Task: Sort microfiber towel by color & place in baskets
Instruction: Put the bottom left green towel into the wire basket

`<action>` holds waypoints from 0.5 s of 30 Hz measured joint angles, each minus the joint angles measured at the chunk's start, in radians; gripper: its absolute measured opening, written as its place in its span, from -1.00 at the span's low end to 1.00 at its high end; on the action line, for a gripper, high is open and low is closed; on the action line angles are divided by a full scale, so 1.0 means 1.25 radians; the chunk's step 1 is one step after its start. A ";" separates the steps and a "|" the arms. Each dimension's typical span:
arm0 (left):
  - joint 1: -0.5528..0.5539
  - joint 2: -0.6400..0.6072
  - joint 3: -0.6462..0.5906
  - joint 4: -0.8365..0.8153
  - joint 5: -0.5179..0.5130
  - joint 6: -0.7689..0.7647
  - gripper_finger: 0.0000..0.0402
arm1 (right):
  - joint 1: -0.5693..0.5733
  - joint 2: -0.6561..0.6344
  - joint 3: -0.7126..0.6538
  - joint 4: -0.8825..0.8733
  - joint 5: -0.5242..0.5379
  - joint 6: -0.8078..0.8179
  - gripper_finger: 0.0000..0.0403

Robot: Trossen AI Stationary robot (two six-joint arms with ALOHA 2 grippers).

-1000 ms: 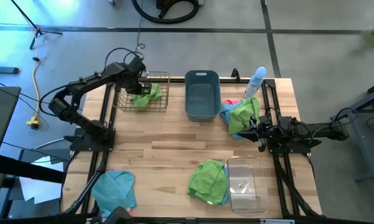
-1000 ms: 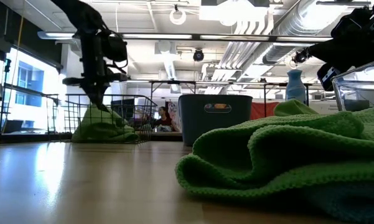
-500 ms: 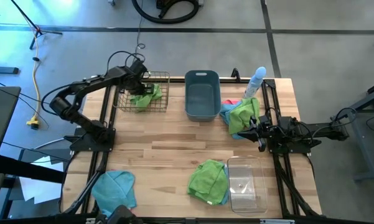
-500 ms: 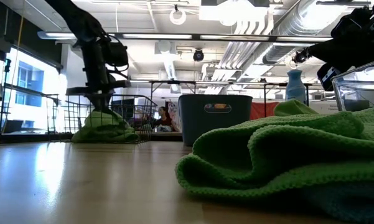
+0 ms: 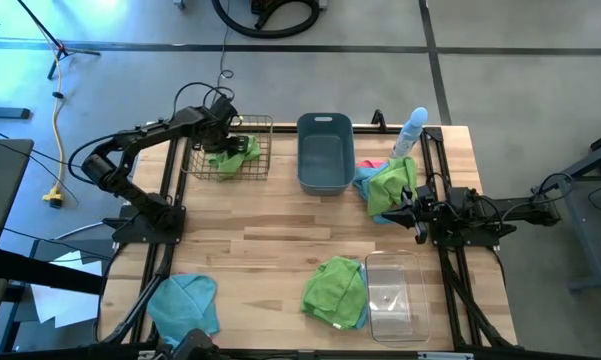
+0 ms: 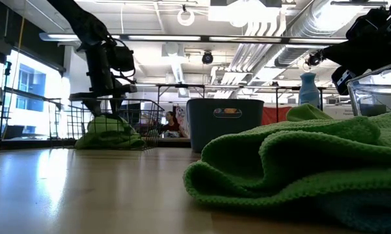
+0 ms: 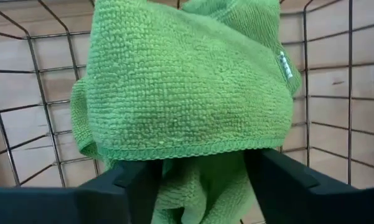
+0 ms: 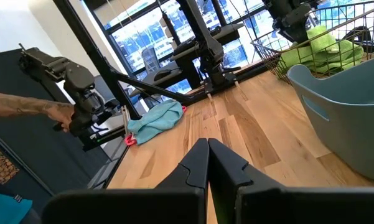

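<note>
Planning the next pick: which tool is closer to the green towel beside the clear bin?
Right. The right tool waits just up-table of that green towel; the left tool is over the wire basket at the far left corner.

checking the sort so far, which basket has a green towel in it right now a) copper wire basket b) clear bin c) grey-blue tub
a: the green towel lies inside the copper wire basket under the left claw, while the grey-blue tub and the clear bin hold no towel.
</note>
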 joint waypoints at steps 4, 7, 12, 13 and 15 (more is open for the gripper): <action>0.015 -0.001 0.000 0.000 0.039 0.001 0.19 | 0.000 0.000 0.000 0.000 0.000 0.000 -1.00; 0.031 -0.013 0.000 -0.001 0.069 0.001 0.20 | 0.000 0.000 0.000 0.000 0.000 0.000 -1.00; 0.053 -0.063 0.000 -0.001 0.081 0.013 0.20 | 0.000 0.000 0.000 0.000 0.000 0.000 -1.00; 0.055 -0.076 0.000 -0.001 0.080 0.018 0.20 | 0.000 0.000 0.000 0.000 0.000 0.000 -1.00; 0.058 -0.103 0.000 -0.009 0.080 0.022 0.20 | 0.000 0.000 0.000 0.000 0.000 0.000 -1.00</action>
